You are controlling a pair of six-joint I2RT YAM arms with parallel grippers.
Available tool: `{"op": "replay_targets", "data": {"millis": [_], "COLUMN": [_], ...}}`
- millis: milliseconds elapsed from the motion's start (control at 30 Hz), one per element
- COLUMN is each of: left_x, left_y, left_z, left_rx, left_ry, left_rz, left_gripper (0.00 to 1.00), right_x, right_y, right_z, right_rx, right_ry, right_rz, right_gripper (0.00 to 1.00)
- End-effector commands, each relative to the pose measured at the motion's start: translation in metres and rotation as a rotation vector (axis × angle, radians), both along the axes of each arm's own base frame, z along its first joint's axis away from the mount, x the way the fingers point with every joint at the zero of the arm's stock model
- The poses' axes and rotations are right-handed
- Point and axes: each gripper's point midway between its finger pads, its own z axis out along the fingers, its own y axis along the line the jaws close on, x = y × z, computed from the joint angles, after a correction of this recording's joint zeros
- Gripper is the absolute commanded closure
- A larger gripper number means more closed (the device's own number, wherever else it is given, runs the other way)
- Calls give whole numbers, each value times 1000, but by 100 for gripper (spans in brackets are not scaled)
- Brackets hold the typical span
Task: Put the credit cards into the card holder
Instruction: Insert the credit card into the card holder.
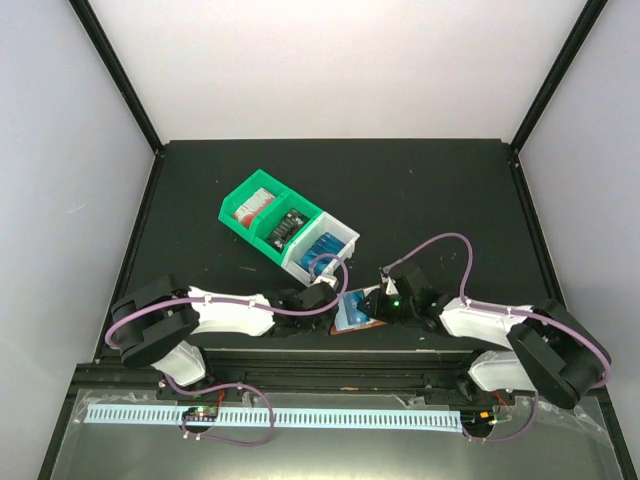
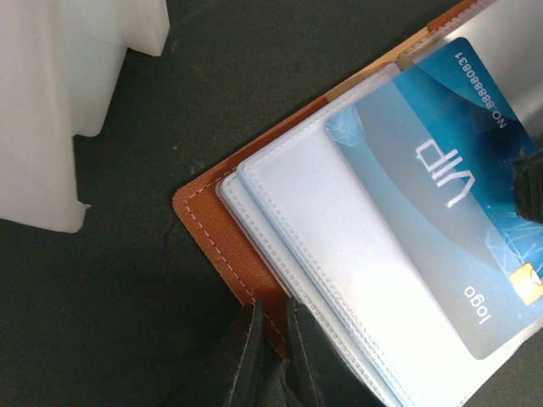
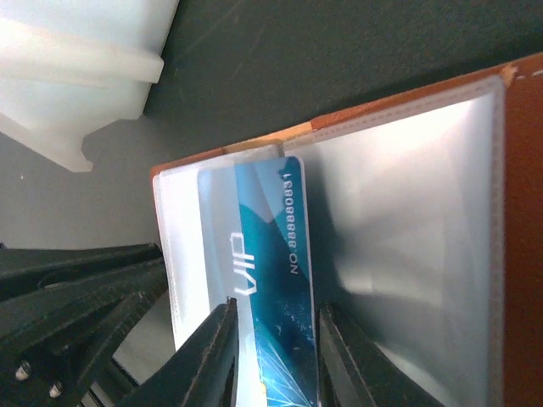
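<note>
At the worktop's (image 1: 420, 200) near edge, your right jaws, slightly parted, straddle the half-covered blue card (image 3: 263, 254). Left jaws clamp the card holder (image 2: 205, 227).

Card holder (image 2: 204, 229): brown leather-look cover, matt, stitched edge. Inner pockets (image 2: 339, 288): clear glossy plastic, smooth. Blue card (image 2: 441, 195): glossy plastic. White bin (image 2: 51, 102), far left: smooth, faintly translucent plastic. Table (image 2: 127, 322): matt black.
</note>
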Motion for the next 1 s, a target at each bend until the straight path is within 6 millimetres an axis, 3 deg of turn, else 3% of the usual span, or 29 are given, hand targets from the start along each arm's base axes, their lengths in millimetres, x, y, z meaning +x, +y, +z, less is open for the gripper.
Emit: {"op": "replay_targets", "data": {"millis": [0, 333, 633, 833, 967], "left_x": [-16, -15, -17, -16, -16], "left_y": [0, -7, -20, -22, -22], "left_z": [-14, -12, -8, -5, -4], "left_rx": [32, 13, -13, -23, -28], "left_ry": [55, 49, 51, 39, 31], "left_rz": [-61, -82, -138, -151, -157], "left_gripper": [90, 90, 90, 87, 86], "right_x": [7, 6, -2, 2, 9], "right_y": [-12, -3, 17, 11, 7], "right_z": [2, -9, 5, 2, 15], "right_rx": [-117, -164, -73, -134, -151], "right_ry": [-47, -34, -64, -75, -127], "right_rz": [9, 119, 256, 256, 235], "right_gripper": [70, 70, 72, 72, 71]}}
